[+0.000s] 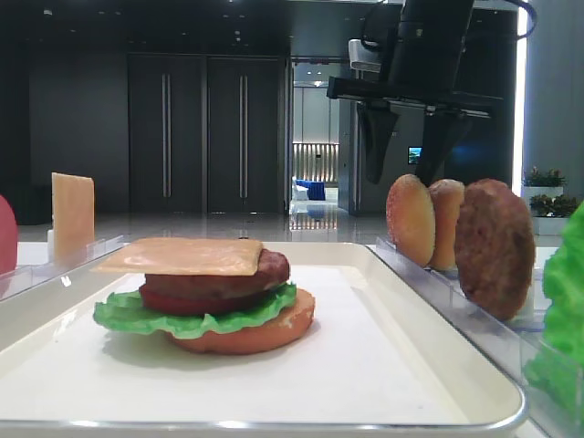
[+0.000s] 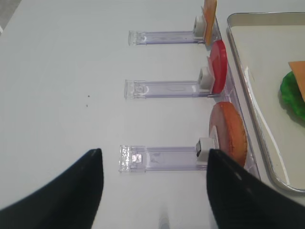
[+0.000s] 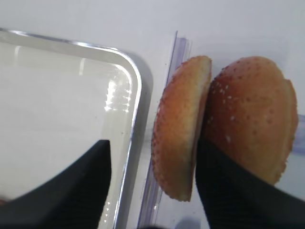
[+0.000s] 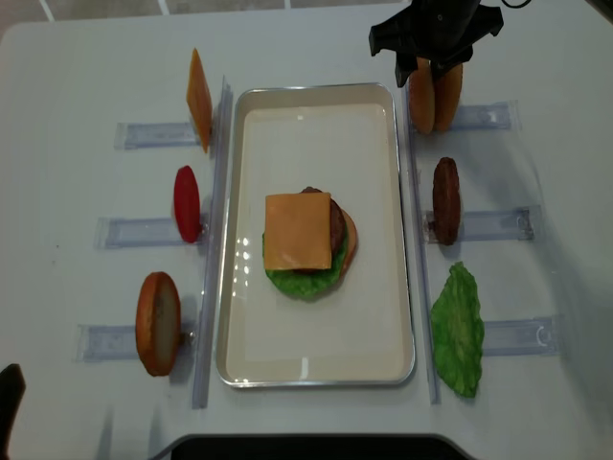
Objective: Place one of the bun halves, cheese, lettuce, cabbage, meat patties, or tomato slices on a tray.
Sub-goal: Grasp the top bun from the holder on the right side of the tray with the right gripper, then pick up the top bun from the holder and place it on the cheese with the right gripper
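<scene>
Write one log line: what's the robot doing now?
right gripper: jaws open around nearer bun half in rack | burger stack on tray: no top bun

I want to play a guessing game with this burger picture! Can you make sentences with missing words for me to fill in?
1. The top layer of the stack on the tray is a square slice of ____.
2. The right gripper fingers straddle one of two ____ halves.
3. The green lettuce beside the tray lies on its ____ side.

Missing words: cheese; bun; right
</scene>
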You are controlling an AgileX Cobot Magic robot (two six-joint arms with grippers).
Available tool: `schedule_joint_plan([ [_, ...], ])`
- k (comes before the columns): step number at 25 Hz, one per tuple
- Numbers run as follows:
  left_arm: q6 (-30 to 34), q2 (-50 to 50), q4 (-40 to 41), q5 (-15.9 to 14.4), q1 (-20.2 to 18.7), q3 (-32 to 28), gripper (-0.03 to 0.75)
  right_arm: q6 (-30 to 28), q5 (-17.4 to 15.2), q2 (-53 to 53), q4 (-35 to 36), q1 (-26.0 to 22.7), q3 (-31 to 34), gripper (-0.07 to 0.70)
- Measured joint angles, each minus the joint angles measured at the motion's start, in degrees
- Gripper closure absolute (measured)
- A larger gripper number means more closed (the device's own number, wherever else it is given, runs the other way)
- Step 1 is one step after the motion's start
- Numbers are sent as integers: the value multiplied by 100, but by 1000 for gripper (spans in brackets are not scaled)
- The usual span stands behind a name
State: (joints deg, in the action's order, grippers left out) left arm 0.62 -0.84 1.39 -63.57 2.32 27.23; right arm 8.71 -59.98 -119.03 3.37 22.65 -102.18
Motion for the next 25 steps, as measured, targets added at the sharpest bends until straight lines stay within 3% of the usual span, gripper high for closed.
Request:
schedule_joint_plan([
  [10,0,0,0,0,0,0,199,-12,121,-248,-171,0,-7,258],
  [12,0,0,0,0,0,0,199,42,95,-322,-262,0,-18,304],
  [14,0,0,0,0,0,0,199,96,29,-333,-337,0,-37,414],
  [17,0,0,0,0,0,0,199,118,-42,-315,-427,34,-42,426],
  [20,0,0,0,0,0,0,199,125,-212,-238,-427,35,-83,426],
  [25,0,0,0,0,0,0,199,125,-877,-117,-299,79,-557,426],
])
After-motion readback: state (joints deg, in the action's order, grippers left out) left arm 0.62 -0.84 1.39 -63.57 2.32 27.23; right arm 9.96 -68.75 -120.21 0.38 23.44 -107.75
